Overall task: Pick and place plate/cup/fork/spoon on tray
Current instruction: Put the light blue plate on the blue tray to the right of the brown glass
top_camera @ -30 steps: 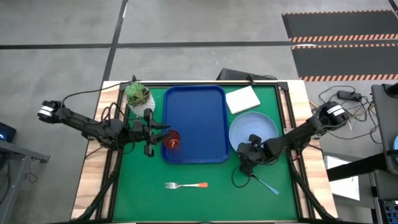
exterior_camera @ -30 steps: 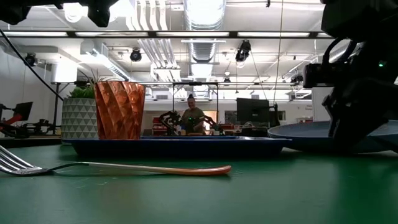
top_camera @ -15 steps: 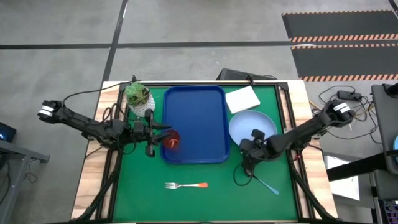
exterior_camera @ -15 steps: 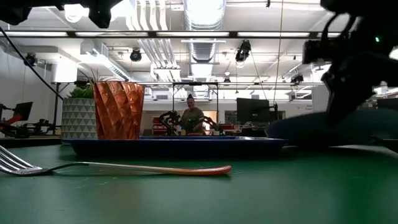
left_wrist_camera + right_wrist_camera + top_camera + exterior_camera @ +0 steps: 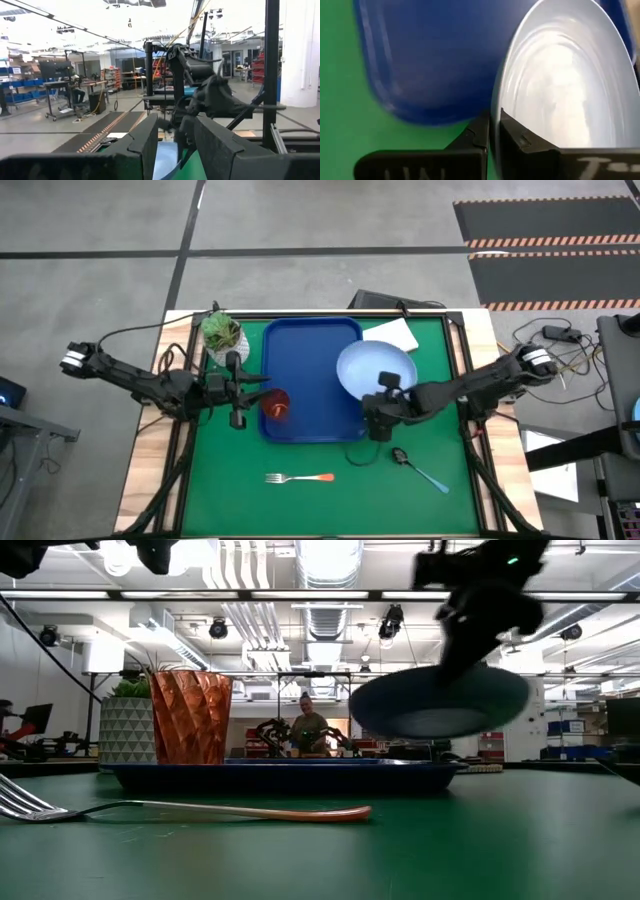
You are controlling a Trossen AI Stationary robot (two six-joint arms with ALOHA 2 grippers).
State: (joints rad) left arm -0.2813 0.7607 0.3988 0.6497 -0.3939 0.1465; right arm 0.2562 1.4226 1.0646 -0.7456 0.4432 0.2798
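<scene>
The pale blue plate (image 5: pixel 377 368) hangs tilted above the right edge of the deep-blue tray (image 5: pixel 310 350), with my right gripper (image 5: pixel 378 406) shut on it. The low view shows the plate (image 5: pixel 440 705) in the air over the tray's (image 5: pixel 280 776) right end. The red-brown cup (image 5: pixel 277 405) stands upright on its base at the tray's left edge. My left gripper (image 5: pixel 260 388) waits open just left of the cup and higher, with nothing between its fingers (image 5: pixel 145 145). On the green mat lie the orange-handled fork (image 5: pixel 300 477) and the blue-handled spoon (image 5: pixel 420 469). My right gripper (image 5: pixel 494 131) pinches the plate's rim (image 5: pixel 493 107) on the side toward the table's near edge. One finger (image 5: pixel 520 140) lies on the plate's upper face and the other (image 5: pixel 479 136) on its underside. The fingers slant down from the near right. The plate is lifted clear and tilted.
A white pot with a green plant (image 5: pixel 222 335) stands at the tray's far left corner. A white square pad (image 5: pixel 395 332) lies at the far right, partly under the raised plate. The middle of the tray is bare.
My right gripper has risen from the mat and gone toward the table's left, carrying the plate by its near rim. The plate has left the mat, tipped, and now hangs over the tray's right edge. The spoon's bowl, hidden before by the gripper, now shows.
</scene>
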